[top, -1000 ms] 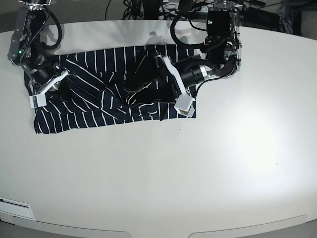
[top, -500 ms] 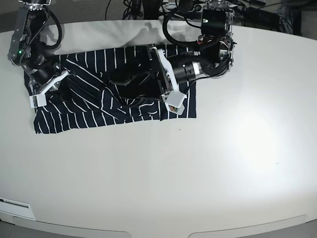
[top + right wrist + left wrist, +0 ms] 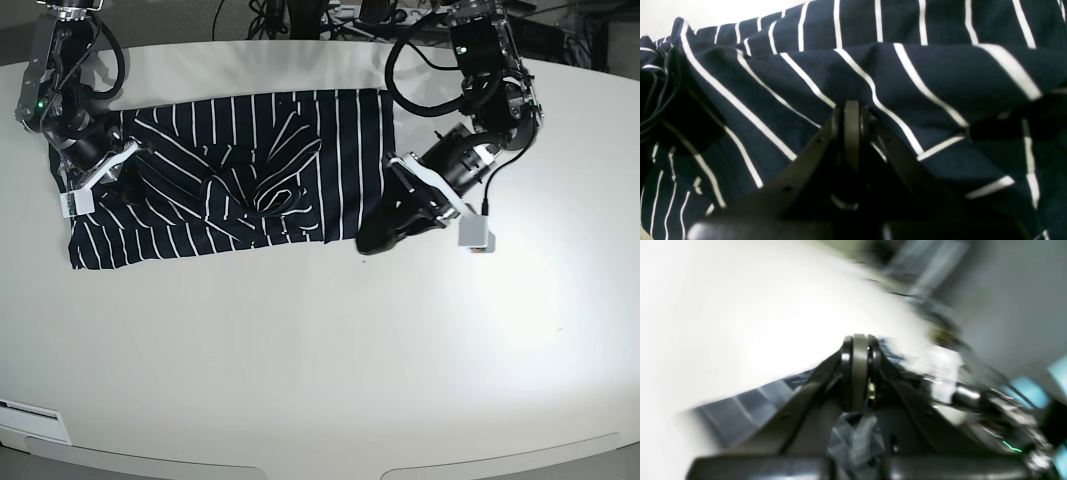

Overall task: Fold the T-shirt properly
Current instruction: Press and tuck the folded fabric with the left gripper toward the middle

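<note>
The T-shirt (image 3: 230, 170), dark navy with thin white stripes, lies spread and wrinkled across the far left of the white table (image 3: 320, 360). My left gripper (image 3: 368, 242) is at its near right corner, fingers shut, in the air above the fabric. The left wrist view is motion-blurred; it shows that gripper (image 3: 857, 340) closed above striped cloth (image 3: 740, 406). My right gripper (image 3: 122, 190) rests on the shirt's left end. In the right wrist view this gripper (image 3: 851, 106) is shut, and folds of the T-shirt (image 3: 940, 66) draw in to its tips.
Cables and dark equipment (image 3: 300, 15) crowd the far edge behind the table. A crumpled ridge of cloth (image 3: 280, 195) rises in the shirt's middle. The table's rounded front edge (image 3: 320, 465) runs along the bottom of the base view.
My left arm swung off the shirt's middle to its near right corner, and its gripper went from open to shut there. The right arm has stayed put.
</note>
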{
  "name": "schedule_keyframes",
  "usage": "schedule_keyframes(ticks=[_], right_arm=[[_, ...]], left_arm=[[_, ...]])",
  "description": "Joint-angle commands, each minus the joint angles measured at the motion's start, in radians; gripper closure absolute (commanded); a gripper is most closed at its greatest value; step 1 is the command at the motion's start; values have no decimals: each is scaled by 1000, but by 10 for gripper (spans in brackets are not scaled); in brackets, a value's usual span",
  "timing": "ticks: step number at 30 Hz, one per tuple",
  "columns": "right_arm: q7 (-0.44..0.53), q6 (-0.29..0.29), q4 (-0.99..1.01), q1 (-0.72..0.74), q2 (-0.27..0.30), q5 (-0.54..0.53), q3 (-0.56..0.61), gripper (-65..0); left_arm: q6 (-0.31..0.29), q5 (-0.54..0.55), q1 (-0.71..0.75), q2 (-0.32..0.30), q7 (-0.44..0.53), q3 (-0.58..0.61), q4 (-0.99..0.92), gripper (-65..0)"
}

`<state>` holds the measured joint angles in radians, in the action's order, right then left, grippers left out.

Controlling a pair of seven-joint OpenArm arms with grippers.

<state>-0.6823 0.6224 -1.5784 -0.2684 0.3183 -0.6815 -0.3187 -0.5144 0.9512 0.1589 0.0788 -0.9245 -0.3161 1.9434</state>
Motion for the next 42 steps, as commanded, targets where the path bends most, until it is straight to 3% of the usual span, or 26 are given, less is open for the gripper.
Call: schedule_keyframes(ticks=[1, 3, 8, 13, 25, 27, 30, 32, 38, 42], right_arm=[[-48, 2, -5, -4, 9, 24, 0, 0], [-48, 2, -5, -3, 9, 23, 0, 0], [-44, 3, -5, 0, 9, 23, 0, 0], [-45, 3, -5, -3, 9, 23, 0, 0], [-49, 3, -5, -3, 9, 23, 0, 0], [-49, 3, -5, -3, 9, 23, 0, 0], [-49, 3, -5, -3, 9, 23, 0, 0], [-49, 3, -5, -3, 9, 23, 0, 0], [-49, 2, -5, -3, 9, 24, 0, 0], [-49, 2, -5, -3, 9, 23, 0, 0]], left_arm=[[23, -24, 4, -13, 27, -2, 18, 0], [66, -104, 25, -40, 26, 16, 17, 0], [97, -219, 74, -99, 27, 155, 16, 0], [52, -233, 93, -98, 27, 270, 16, 0], [122, -370, 90, -98, 38, 492, -59, 0], [83, -332, 87, -98, 50, 536, -59, 0], [-48, -242, 69, -96, 64, 612, -59, 0], [-101, -245, 44, -89, 63, 658, -59, 0], [-112, -386, -47, -78, 63, 679, -59, 0], [-57, -454, -101, -79, 64, 625, -58, 0]])
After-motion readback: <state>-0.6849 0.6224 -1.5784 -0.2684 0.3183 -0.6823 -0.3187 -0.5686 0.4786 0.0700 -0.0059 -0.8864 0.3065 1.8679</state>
